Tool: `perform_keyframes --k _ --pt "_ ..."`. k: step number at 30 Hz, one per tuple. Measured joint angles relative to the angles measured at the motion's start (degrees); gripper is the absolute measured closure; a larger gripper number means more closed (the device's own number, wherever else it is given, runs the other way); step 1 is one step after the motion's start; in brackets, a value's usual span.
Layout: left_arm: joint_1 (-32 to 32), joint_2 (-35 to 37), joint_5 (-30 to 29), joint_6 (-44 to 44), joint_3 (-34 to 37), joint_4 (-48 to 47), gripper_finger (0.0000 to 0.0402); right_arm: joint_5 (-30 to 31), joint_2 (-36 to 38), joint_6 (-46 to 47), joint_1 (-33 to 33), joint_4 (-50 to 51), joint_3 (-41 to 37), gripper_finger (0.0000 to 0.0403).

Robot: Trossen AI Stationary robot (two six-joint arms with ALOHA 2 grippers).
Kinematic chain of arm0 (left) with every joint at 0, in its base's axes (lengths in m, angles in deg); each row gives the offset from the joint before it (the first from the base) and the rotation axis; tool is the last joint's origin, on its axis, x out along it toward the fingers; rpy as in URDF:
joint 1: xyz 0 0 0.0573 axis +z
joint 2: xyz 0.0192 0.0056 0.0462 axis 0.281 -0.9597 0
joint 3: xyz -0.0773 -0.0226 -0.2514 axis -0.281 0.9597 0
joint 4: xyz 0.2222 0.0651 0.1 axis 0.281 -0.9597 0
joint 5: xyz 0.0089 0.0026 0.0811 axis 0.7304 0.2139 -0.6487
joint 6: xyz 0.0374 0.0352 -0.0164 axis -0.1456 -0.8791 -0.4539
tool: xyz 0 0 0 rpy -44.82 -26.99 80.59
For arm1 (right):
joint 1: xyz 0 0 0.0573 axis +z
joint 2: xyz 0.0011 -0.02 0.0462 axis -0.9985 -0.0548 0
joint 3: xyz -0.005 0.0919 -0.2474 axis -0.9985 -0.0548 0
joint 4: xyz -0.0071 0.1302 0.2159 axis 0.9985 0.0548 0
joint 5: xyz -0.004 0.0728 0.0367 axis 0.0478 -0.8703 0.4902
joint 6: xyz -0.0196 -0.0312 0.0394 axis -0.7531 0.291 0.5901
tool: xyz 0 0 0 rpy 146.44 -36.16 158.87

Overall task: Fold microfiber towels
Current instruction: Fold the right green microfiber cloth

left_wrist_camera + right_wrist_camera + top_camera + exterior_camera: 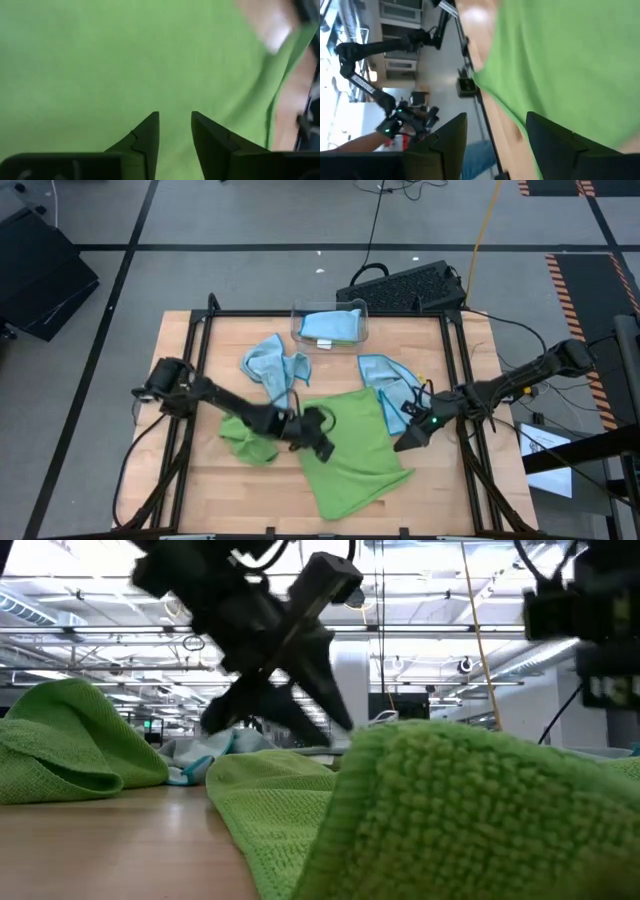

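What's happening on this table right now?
A two-armed robot is folding towels. A lime green towel lies spread flat mid-table. The left hand hovers over its left edge, fingers apart with nothing between them; the right hand sits open at its right edge. Another green towel and two blue towels lie crumpled; one more blue towel is on top of a green one in the clear bin.

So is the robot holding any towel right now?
No. Both tools stand open and empty: the left tool over the spread green towel, the right tool at its edge.
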State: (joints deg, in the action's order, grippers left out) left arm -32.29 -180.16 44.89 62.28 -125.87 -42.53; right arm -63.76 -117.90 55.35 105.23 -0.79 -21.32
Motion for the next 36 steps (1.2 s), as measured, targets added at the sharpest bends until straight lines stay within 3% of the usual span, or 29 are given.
perform_keyframes --k 6,8,13,20,23,30,36 --pt "8.21 8.63 -7.24 -18.76 -1.31 -13.76 0.0315 3.48 -7.32 -10.51 -1.65 9.62 11.66 0.0223" --pt "12.08 10.65 -6.61 -24.3 -1.31 -18.64 0.0315 4.01 -10.75 -12.16 -2.56 9.58 14.2 0.0228" --pt "21.8 11.25 7.95 -35.75 -1.18 -26.07 0.0315 4.02 -19.01 -12.53 -4.83 8.04 18.51 0.0237" --pt "29.98 10.87 18.57 -47.71 -1.16 -25.92 0.0315 6.07 -31.12 -13.96 -3.87 6.23 25.75 0.0253" --pt "31.8 10.87 23.64 -49.59 0.43 -25.83 0.0316 8.76 -36.67 -13.89 -2.62 3.32 27.18 0.0269" --pt "32.14 10.87 24.22 -53.68 6.57 -24.36 0.0316 9.12 -47.99 -10.93 -0.22 -2.21 30.72 0.0332" --pt "28.65 10.85 25.45 -57.53 9.14 -24.04 0.0315 8.77 -52.94 -6.71 0.17 -3.33 31.7 0.0381"
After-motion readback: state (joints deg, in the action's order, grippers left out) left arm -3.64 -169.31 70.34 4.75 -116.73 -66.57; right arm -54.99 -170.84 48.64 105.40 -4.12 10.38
